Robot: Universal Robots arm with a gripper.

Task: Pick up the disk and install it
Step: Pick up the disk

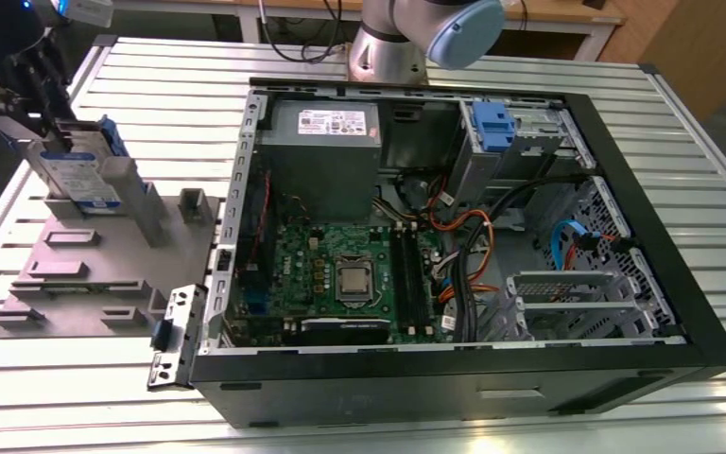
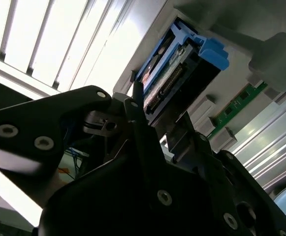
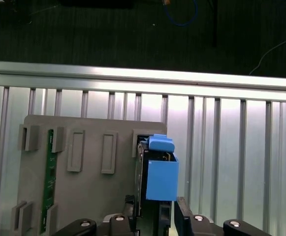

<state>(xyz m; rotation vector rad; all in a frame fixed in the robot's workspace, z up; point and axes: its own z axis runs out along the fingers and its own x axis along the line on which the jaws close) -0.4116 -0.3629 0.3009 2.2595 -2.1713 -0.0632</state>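
Observation:
The disk (image 1: 79,175) is a silver-grey drive in a blue carrier. It stands on edge over the grey fixture plate (image 1: 86,274) at the exterior view's left, outside the open computer case (image 1: 464,378). My gripper (image 1: 50,137) reaches down onto its upper end. In both wrist views the black fingers (image 3: 130,202) sit against the two sides of the disk (image 3: 160,172), so the gripper (image 3: 155,204) is shut on it. The disk's connector edge (image 2: 174,73) faces the gripper (image 2: 160,120). I cannot tell whether its lower end still rests in the plate's slot.
The case holds a motherboard (image 1: 351,274), a grey power supply (image 1: 322,142) and a drive bay with another blue carrier (image 1: 490,128). A green memory stick (image 3: 48,182) lies in the fixture plate (image 3: 93,196). The arm's base (image 1: 401,38) stands behind the case on the slatted metal table (image 1: 86,397).

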